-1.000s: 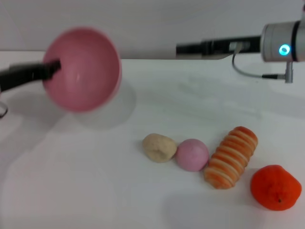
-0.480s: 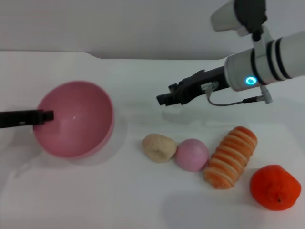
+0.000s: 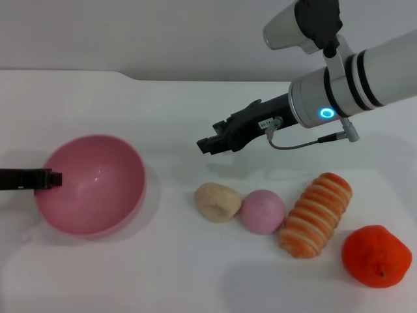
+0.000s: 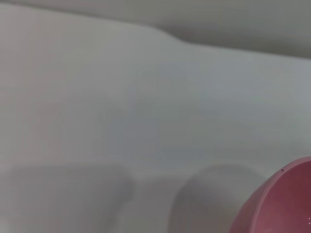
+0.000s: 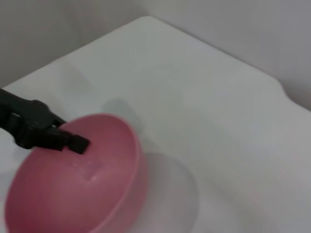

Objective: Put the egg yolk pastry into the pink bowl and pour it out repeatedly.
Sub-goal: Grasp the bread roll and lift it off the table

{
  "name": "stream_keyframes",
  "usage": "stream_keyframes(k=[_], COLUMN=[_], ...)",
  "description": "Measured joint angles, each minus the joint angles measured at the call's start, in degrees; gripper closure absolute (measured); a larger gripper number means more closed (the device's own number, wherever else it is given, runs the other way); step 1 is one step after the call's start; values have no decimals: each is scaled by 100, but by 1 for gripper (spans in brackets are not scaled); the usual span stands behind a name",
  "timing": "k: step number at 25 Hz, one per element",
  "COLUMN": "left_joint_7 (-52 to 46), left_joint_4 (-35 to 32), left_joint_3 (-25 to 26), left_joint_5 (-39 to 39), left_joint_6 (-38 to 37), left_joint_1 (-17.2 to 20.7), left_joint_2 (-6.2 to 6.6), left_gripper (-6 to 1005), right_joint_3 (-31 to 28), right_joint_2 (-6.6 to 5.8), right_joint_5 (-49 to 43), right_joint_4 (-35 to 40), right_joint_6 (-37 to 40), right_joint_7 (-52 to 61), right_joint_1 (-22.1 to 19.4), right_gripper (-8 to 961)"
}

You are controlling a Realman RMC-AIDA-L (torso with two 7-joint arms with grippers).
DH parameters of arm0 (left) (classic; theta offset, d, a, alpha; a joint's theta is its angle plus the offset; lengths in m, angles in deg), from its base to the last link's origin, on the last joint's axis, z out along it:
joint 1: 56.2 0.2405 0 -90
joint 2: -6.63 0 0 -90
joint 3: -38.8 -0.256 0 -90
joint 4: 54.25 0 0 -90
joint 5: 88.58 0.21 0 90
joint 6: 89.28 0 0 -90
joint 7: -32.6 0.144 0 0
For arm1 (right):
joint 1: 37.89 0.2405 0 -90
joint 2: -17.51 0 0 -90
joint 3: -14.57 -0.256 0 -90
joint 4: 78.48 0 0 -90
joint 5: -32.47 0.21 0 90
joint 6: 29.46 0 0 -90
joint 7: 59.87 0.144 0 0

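At the pink bowl's [image 3: 91, 195] rim, left pincer [image 3: 53, 178] grips, mostly cut off; right pincer's [image 3: 203, 146] state unclear.

The small, pale beige-cream, matte, lumpy egg yolk pastry [image 3: 218, 201] lies on the white tabletop [image 3: 163, 274], touching a smooth pink ball [image 3: 262, 211] at its 3 o'clock. The deep, glossy pink plastic bowl [image 3: 91, 184] sits tilted at the pastry's 9 o'clock, empty.

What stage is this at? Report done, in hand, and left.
Done: pink bowl is empty, gripped at its rim by the left end effector. In hand: right end effector hovers above the egg yolk pastry. Left: grasp pastry, drop it in, pour.
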Motion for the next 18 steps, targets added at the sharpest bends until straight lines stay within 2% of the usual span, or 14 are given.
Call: stream_keyframes(k=[6,11,14,18], left_joint_7=[-112,-130,-131,-134], left_joint_4=[-105,-159,-177,-177], left_joint_3=[-27,-18,-19,-21], left_joint_5=[130,139,141,143], left_joint_6=[-89,-146,-156,-166], left_joint_1=[-26,-58,-70,-93], left_joint_2=[4,3,0,-5], left_gripper=[999,998,998,998], right_joint_3=[-51,-155,-156,-84], right_joint_2=[-33,-93,-67,-38], right_joint_5=[-188,-1088,-1448,-1476], right_joint_4=[29,105,239,313], right_joint_6=[283,987,1201,1294], right_joint_7=[454,1220,1332,1262], right_joint_1=[87,250,252,230], right_gripper=[414,421,425,431])
